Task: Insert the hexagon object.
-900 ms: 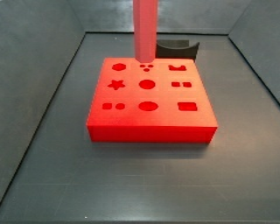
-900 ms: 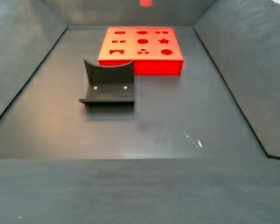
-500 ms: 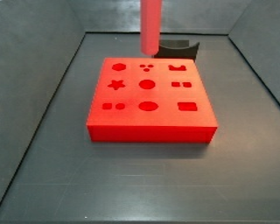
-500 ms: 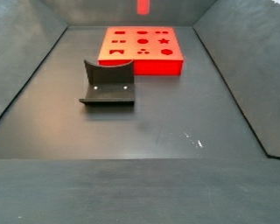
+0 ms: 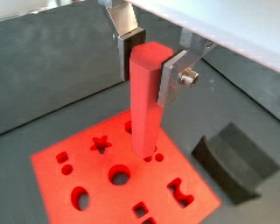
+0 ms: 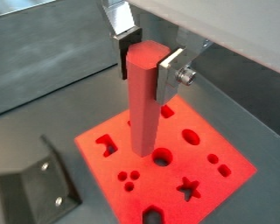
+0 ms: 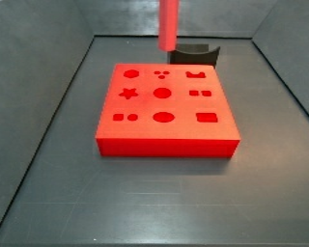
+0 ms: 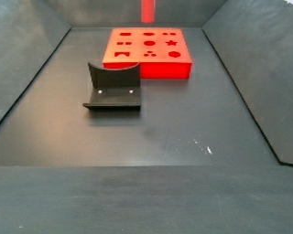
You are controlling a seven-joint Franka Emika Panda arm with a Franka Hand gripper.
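Hanging upright in the gripper (image 5: 149, 59), the hexagon object (image 5: 145, 105) is a long, slim red peg with its long axis vertical, top end clamped between the jaws and lower end pointing down toward the red block (image 5: 119, 175). The flat silver fingers (image 5: 175, 77) press on opposite sides of the peg near its top, so the jaws are closed on it; the same grip shows in both wrist views, gripper (image 6: 146, 55) on peg (image 6: 145, 105).

In both side views only the peg's lower part enters from the upper edge (image 7: 170, 24) (image 8: 148, 9); the gripper itself is out of those pictures. The peg's tip is above the block and clear of it, over the block's middle part.

The block (image 7: 165, 109) lies flat on the dark counter (image 7: 144, 203), its top face cut with shaped holes, among them a star, circles and rectangles. The dark fixture (image 8: 113, 87) stands apart from the block (image 8: 149, 52).

No writing, brand or label can be read on any item.
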